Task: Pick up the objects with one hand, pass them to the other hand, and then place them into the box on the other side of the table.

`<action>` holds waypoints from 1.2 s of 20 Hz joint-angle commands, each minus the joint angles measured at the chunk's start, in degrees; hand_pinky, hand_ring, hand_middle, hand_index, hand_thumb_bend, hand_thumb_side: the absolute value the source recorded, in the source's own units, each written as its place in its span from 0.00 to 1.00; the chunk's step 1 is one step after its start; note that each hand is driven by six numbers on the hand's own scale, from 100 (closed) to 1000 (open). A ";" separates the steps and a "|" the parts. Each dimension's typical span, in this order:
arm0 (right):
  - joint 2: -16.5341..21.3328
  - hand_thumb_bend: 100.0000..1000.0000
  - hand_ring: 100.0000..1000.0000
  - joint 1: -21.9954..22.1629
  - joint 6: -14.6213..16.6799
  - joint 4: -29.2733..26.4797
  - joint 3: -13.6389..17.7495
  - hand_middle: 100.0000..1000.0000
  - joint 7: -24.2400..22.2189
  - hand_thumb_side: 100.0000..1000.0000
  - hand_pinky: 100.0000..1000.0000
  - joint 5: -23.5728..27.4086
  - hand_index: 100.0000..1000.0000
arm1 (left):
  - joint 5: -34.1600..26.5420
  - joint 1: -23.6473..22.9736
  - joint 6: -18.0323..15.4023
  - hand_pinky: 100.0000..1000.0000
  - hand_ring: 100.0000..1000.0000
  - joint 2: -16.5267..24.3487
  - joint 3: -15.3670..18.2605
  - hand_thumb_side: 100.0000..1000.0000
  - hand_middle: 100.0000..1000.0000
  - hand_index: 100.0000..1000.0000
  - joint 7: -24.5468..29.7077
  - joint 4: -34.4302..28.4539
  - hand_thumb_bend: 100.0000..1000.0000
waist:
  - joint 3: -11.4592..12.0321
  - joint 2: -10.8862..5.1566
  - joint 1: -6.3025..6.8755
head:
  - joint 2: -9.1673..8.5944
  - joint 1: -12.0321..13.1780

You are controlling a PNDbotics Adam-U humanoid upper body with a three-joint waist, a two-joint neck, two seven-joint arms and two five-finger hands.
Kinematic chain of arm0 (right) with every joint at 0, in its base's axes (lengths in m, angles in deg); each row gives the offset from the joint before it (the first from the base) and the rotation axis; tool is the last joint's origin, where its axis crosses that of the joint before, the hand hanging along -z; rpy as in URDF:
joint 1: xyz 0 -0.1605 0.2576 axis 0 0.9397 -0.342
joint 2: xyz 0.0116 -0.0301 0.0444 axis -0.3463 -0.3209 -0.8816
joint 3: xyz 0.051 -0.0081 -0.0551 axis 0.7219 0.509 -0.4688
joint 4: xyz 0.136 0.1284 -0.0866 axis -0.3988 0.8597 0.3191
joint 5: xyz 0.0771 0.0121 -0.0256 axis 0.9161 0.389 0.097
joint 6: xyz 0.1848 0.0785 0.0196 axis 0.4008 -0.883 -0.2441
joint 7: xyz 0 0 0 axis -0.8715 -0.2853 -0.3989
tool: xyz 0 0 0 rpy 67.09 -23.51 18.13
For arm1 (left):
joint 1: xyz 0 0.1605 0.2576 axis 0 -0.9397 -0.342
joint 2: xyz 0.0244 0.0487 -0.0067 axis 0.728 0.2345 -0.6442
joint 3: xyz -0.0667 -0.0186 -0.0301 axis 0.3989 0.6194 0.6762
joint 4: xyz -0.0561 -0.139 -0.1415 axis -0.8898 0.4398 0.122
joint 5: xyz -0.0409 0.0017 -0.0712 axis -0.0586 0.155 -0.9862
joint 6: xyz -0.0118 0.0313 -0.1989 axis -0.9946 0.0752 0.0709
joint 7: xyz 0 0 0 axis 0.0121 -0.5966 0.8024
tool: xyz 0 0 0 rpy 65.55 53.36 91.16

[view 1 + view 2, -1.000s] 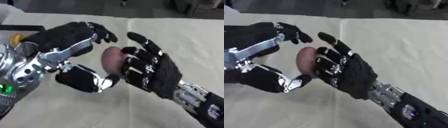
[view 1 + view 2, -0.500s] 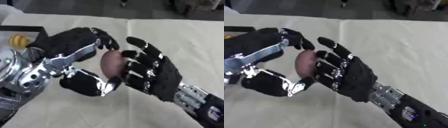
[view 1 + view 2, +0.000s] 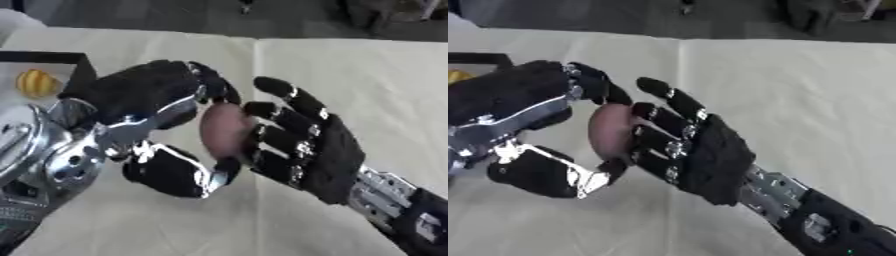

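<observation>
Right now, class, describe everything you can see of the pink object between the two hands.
The pink object is a smooth, rounded, egg-like lump, dull pink, held upright above the cloth-covered table. The left hand curls its fingers over its top and its thumb under it; the right hand lies open against its right side. Its material cannot be told.

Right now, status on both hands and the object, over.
Left hand curled round the pinkish oval object. Right hand open, fingers straight against its far side. Handover mid-air over the table. Box at left edge, path unobstructed.
</observation>
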 commanded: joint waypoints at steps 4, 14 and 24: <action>0.21 0.13 0.45 -0.72 0.03 -1.22 0.35 0.24 0.60 0.00 0.64 -0.09 0.31 | 0.93 0.46 9.42 0.81 0.63 -0.29 0.54 0.29 0.59 0.75 7.42 -0.65 0.11 | -0.06 -1.02 0.04 | -0.65 0.20; 0.32 0.12 0.45 -0.53 -0.23 -1.22 0.26 0.25 1.32 0.00 0.60 0.12 0.32 | 1.28 0.28 10.56 0.70 0.40 -0.87 -0.04 0.26 0.34 0.49 2.00 -0.65 0.00 | -0.14 -0.99 0.04 | -0.60 0.32; 2.68 0.66 0.60 0.86 -1.40 -1.22 0.16 0.52 -3.47 0.00 0.73 -2.75 0.52 | 1.29 -0.31 10.09 0.65 0.29 0.98 -0.16 0.06 0.21 0.31 1.13 -0.65 0.00 | -0.21 -1.43 -0.01 | -0.43 0.89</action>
